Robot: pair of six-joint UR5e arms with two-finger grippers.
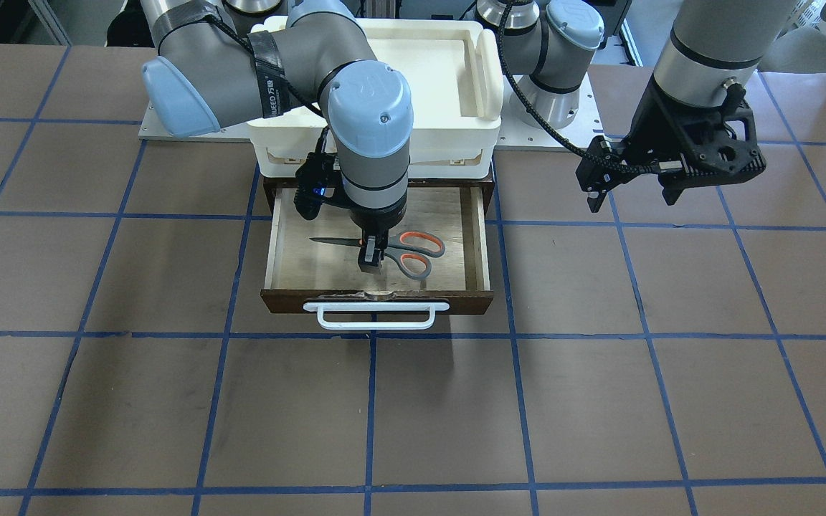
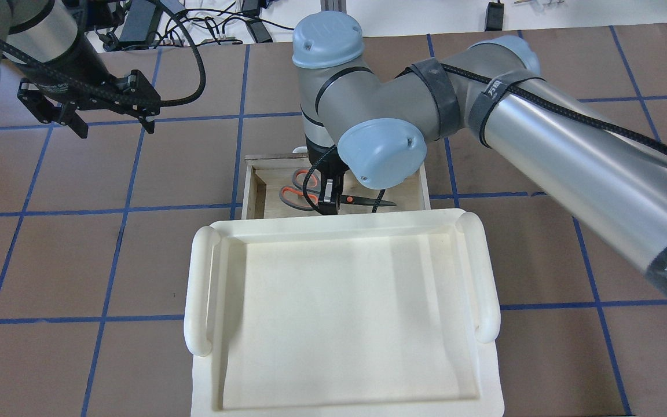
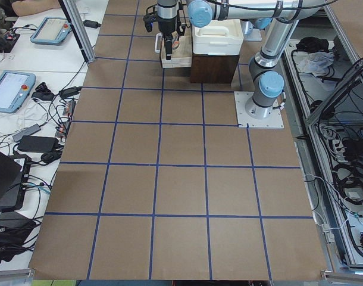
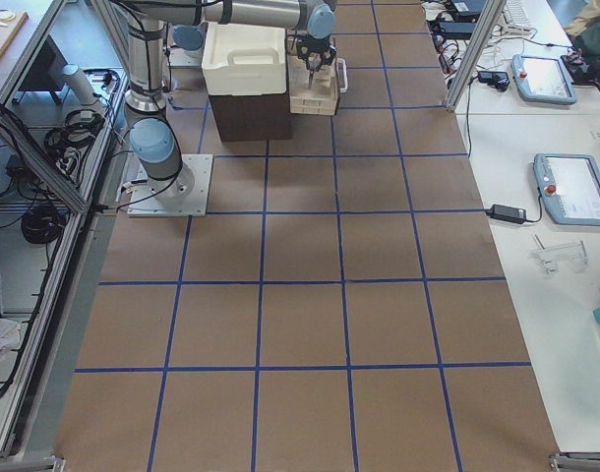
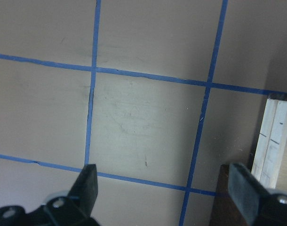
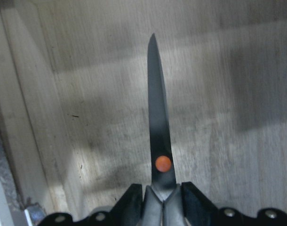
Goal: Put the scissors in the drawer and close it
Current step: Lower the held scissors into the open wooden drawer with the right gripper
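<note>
**Scissors Position at the Right Pincer**

The scissors (image 6: 158,127) are inside the open drawer (image 1: 476,236), blades together. The right pincer (image 6: 162,207) is clamped on them just behind the pivot, with the blade tip pointing away from it. The left pincer (image 5: 164,183) hangs wide open and empty over the surface (image 5: 139,117).

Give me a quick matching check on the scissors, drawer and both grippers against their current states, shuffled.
Things:
1. scissors
2. drawer
3. left gripper
4. right gripper

States:
A. wide open, nothing between its fingers, above the table
B. pulled out, pale floor exposed
C. shut on a tool
D. held by the neck, blades closed, inside the wooden walls

Pairs: 1-D, 2-B, 3-A, 4-C
</note>
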